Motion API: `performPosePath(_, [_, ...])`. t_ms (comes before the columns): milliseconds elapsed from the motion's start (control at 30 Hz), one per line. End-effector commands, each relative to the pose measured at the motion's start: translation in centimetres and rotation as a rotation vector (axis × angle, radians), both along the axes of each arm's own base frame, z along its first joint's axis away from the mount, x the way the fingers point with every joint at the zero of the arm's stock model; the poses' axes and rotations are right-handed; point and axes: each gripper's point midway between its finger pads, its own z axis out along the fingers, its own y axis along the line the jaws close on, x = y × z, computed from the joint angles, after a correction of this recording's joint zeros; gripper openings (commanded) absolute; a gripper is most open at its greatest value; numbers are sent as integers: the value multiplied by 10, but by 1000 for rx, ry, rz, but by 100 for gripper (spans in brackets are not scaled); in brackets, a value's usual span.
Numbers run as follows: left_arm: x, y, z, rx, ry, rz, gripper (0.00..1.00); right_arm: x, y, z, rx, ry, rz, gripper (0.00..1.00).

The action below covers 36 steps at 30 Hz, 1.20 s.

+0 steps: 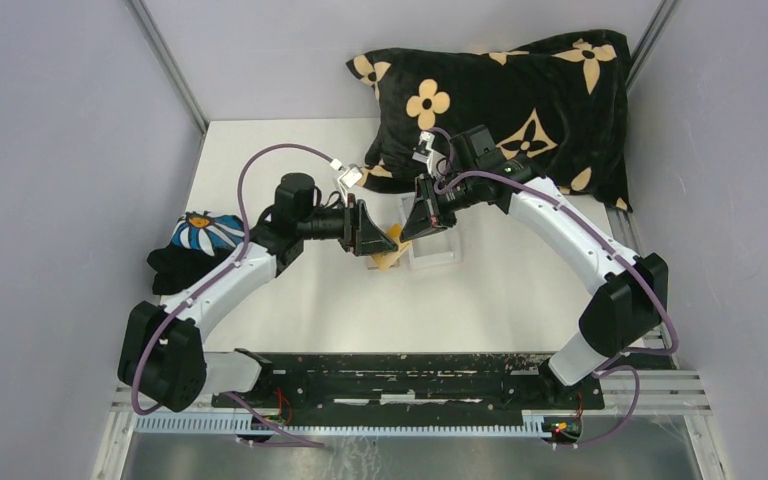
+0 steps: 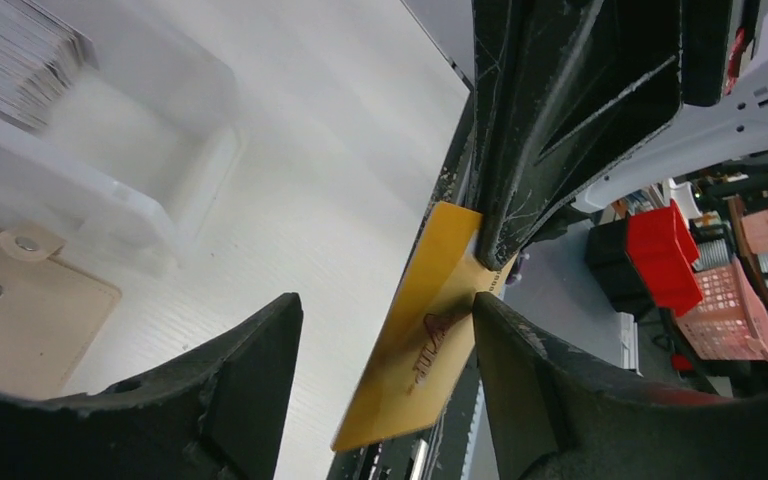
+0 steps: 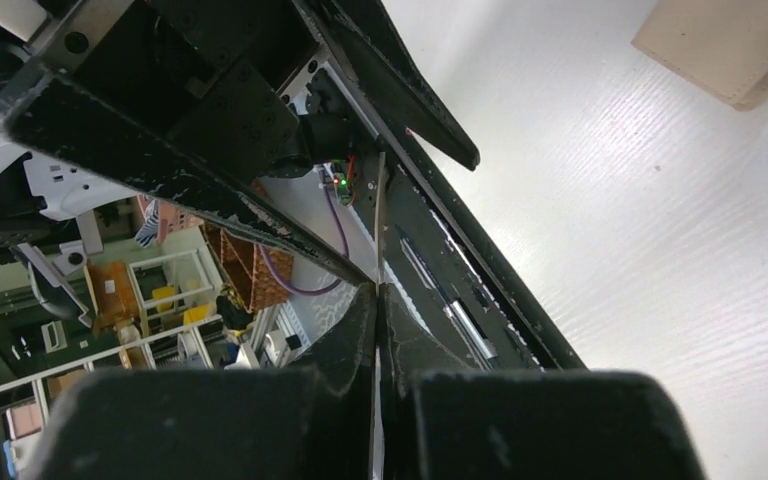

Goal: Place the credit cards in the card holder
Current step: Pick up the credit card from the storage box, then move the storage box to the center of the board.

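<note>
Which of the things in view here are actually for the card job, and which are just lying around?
For the job: yellow card in the right pincer, card holder, stack of cards in the clear box.
Lying about: flowered pillow, daisy cloth.

The white table (image 1: 360,290) that my arms are bolted to has a faint wood-grain surface. Near its middle lies a clear plastic box (image 1: 434,252). Just beside the box, on its 9 o'clock side, the tan card holder (image 1: 386,262) lies flat. A black pillow (image 1: 520,95) with tan flowers covers the corner at 1 o'clock. At 9 o'clock a dark cloth (image 1: 192,250) with a daisy print sits on the table's edge
</note>
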Motion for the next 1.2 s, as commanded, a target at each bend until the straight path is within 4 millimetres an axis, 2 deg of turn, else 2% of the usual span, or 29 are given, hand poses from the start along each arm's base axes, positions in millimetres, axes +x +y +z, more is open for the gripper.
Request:
performPosePath(0, [-16,-3,14,-84,23,-102,66,-4,8,20,92,-26,40,1])
performPosePath(133, [-18,0,21,-125,25,-115,48,2,5,16,95,-15,31,1])
performPosePath(267, [-20,1,16,-137,56,-134,15,8,7,15,118,-2,24,2])
performPosePath(300, [-20,1,14,-135,60,-133,6,9,8,14,118,1,23,5])
performPosePath(333, [-20,2,11,-132,67,-126,3,11,9,13,118,-1,21,11])
performPosePath(400, [-18,4,5,-125,73,-107,3,15,9,11,109,-10,16,22])
performPosePath(467, [-16,7,-1,-115,77,-76,3,20,7,8,83,-31,0,29])
performPosePath(667, [14,28,-28,-5,73,189,3,48,1,2,-18,-134,-92,43])
performPosePath(767, [30,41,-36,35,80,343,3,64,-1,-7,-95,-191,-141,43])
performPosePath(900, [45,61,-42,37,113,552,3,80,3,-33,-241,-252,-160,41])
performPosePath(1167, [57,83,-47,-3,158,758,3,104,23,-98,-529,-322,-138,23])
